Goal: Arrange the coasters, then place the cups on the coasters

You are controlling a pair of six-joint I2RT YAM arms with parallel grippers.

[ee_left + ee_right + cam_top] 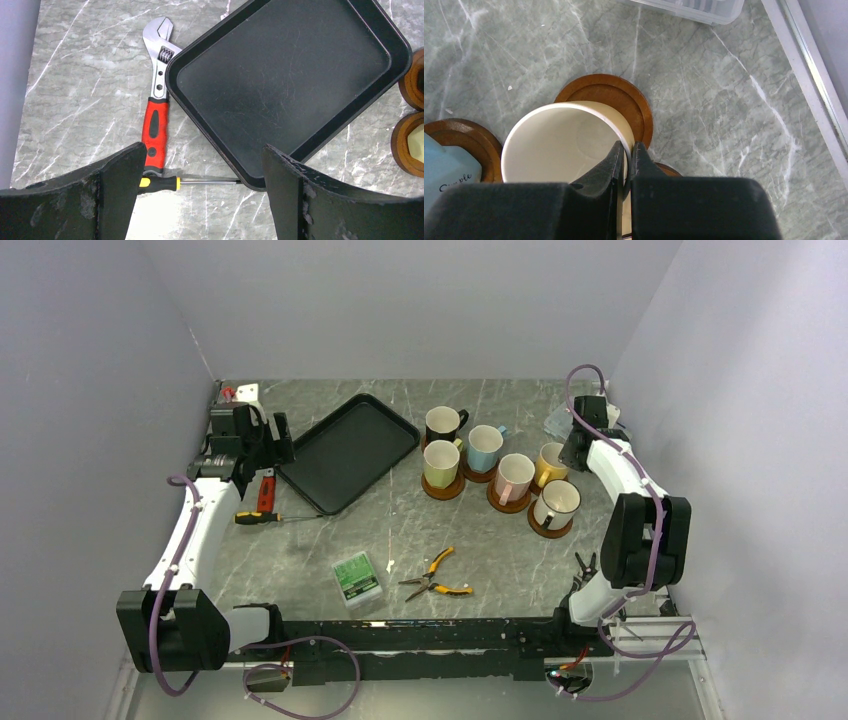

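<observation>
Right claw [627, 150] pinches yellow-orange mug [551, 145] by rim, over a coaster [624, 97] near far right corner of desk [724, 125]. Mug's hard, slippery, breakable, prob. heavy-ish, so thin rim grip may tip. Left claw [202, 150] gapes wide, empty.

A robotics lab workcell: plain grey partition walls [400, 300] box in a marble-patterned table [400, 530], and an adjustable wrench [156, 100] and a screwdriver [165, 183] lie just ahead of the jaws of the left gripper [202, 147].

6 upright mugs [515, 478], brown coasters [442, 493] beneath
</observation>
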